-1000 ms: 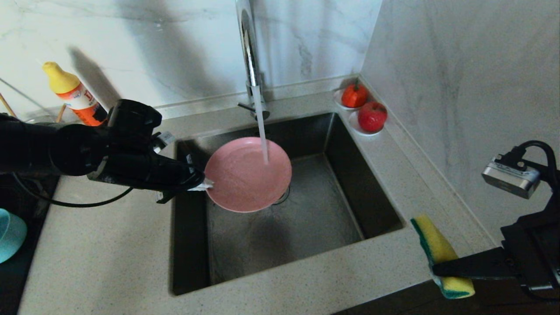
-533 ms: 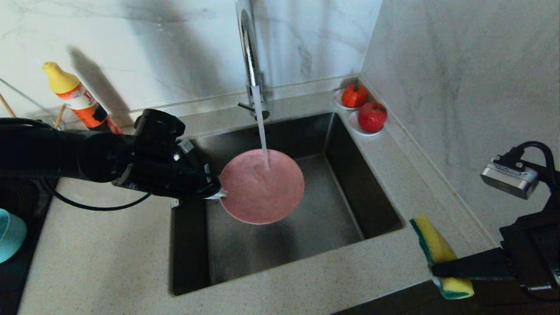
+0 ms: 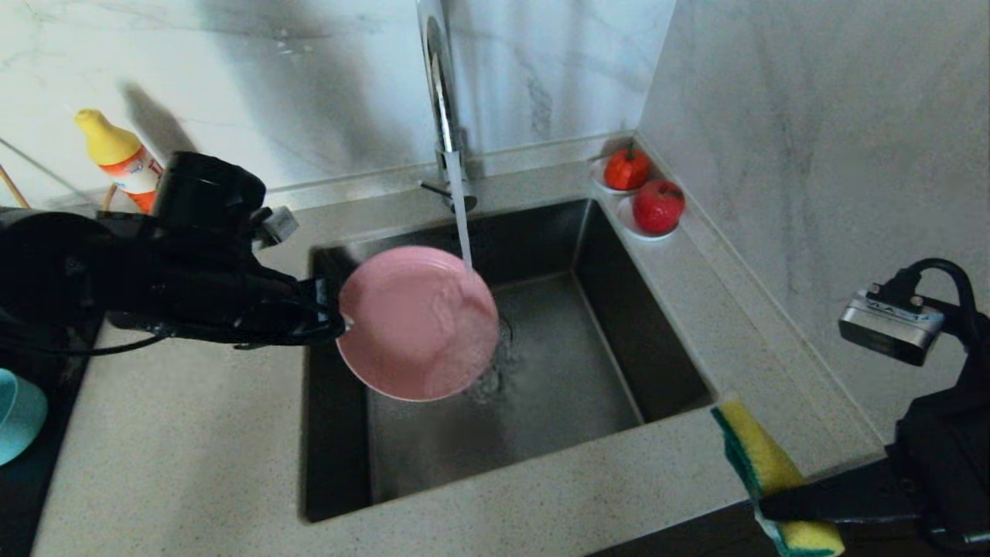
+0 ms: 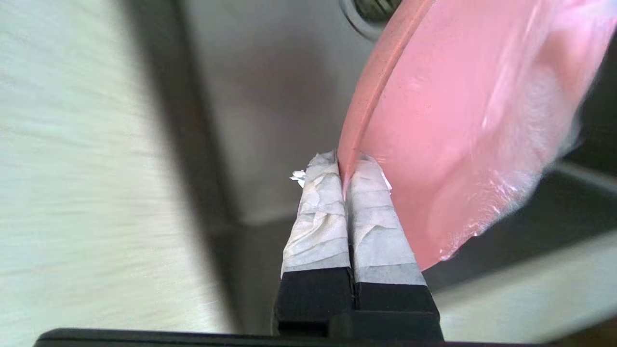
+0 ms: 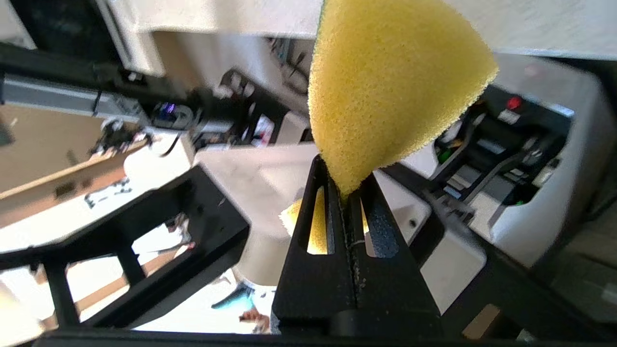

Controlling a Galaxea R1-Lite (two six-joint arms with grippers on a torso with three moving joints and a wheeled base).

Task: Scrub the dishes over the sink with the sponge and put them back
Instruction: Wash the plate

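Observation:
My left gripper (image 3: 340, 319) (image 4: 345, 166) is shut on the rim of the pink plate (image 3: 418, 322) (image 4: 462, 125), holding it tilted over the left half of the steel sink (image 3: 657, 356). Water from the tap (image 3: 442, 93) runs onto the plate's far edge and falls to the drain. My right gripper (image 3: 762, 507) (image 5: 346, 185) is shut on the yellow sponge (image 3: 762, 456) (image 5: 390, 82) with its green layer, at the counter's front right corner, away from the plate. A teal-blue bowl (image 3: 17, 414) shows at the left edge. Chopstick tips (image 3: 11, 187) poke up at far left.
A yellow-capped detergent bottle (image 3: 124, 162) stands behind my left arm by the wall. Two red fruits on white saucers (image 3: 646, 197) sit in the back right corner. The speckled counter (image 3: 178, 449) runs round the sink, with walls at back and right.
The left arm pulled back to the left and rolled the plate, so its inner face now shows and the stream hits its far edge. The right gripper with the sponge shifted slightly.

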